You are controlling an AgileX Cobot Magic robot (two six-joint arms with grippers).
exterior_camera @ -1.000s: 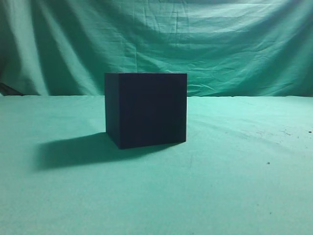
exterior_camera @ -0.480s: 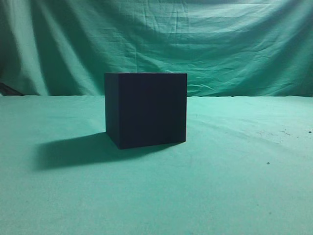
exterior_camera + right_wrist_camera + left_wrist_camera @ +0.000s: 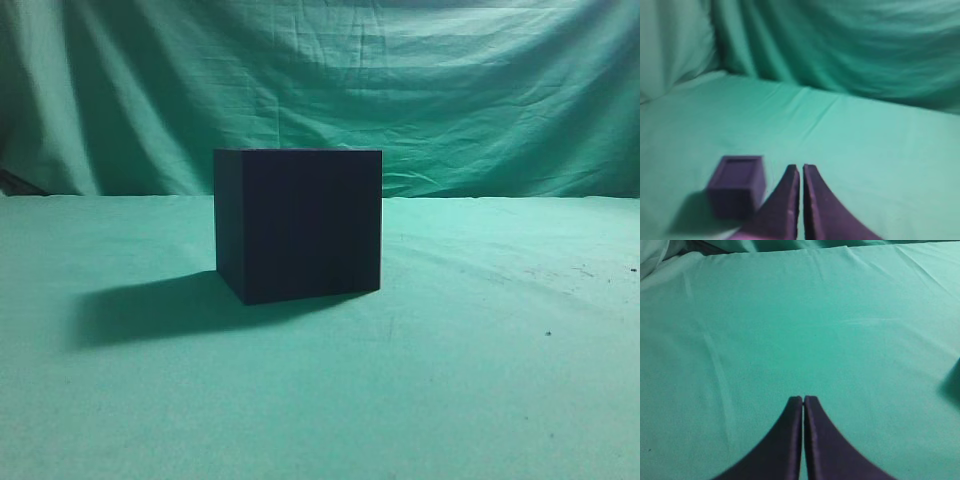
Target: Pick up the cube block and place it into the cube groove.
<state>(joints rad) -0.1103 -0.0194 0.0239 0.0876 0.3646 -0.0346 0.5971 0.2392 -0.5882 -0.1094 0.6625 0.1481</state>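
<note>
The cube groove [image 3: 298, 224] is a big near-black box standing on the green cloth in the middle of the exterior view; its top is hidden from this height. The cube block [image 3: 737, 185] is pink. It shows only in the right wrist view, low on the left. My right gripper [image 3: 801, 167] is shut and empty. My left gripper [image 3: 803, 399] is shut and empty over bare cloth. Neither arm shows in the exterior view.
Green cloth [image 3: 480, 380] covers the table, and a green curtain [image 3: 400, 80] hangs behind it. The big box casts a shadow [image 3: 150, 310] to its left. A dark patch [image 3: 952, 385] lies at the right edge of the left wrist view.
</note>
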